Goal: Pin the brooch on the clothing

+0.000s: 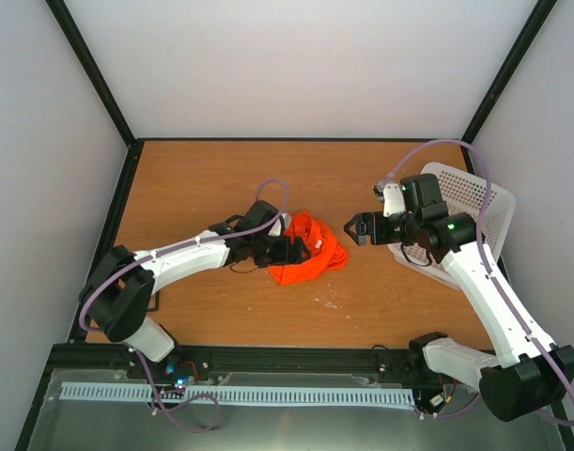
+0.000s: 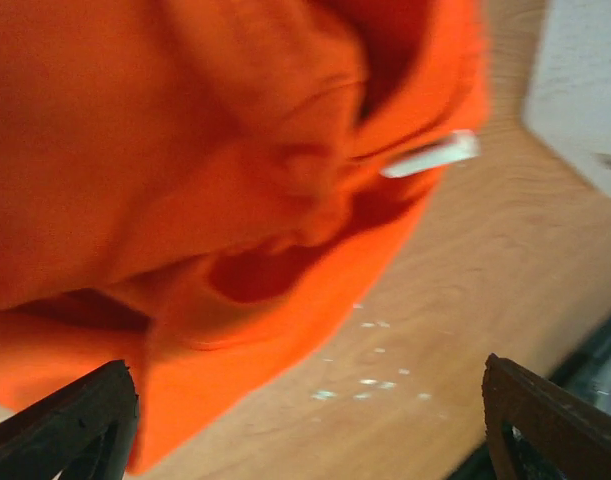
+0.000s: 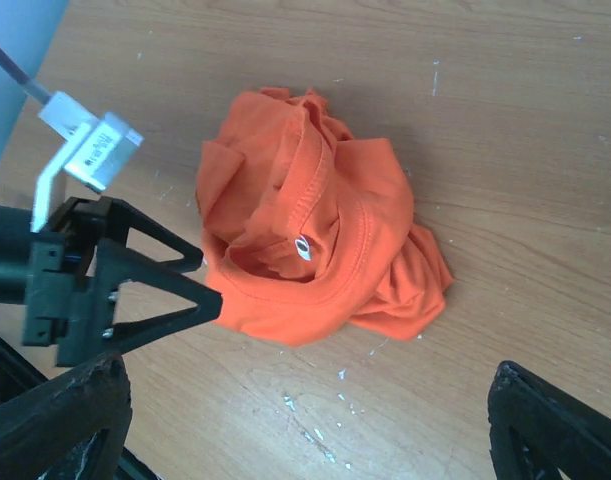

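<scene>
**Both grippers spread wide at the crumpled orange T-shirt**

Top external: the left gripper (image 1: 303, 250) lies low over the table (image 1: 202, 188), its tips at the near-left edge of the orange T-shirt (image 1: 322, 254), which is bunched in a heap directly ahead of it. The right gripper (image 1: 350, 229) points at the shirt from the other side, near it but apart. The white basket (image 1: 474, 202) sits behind that gripper's wrist.

Left wrist: the jaws stand far apart, one in each lower corner, holding nothing. Shirt folds fill the space ahead and reach down beside the left-hand jaw. A white label (image 2: 430, 155) sticks out of the collar further ahead.

Right wrist: these jaws are also spread wide and hold nothing. The shirt lies ahead of them on bare wood, collar up. The left gripper's lower tip hovers over the shirt's edge. A small pale spot shows at the collar; whether it is the brooch cannot be told.
</scene>
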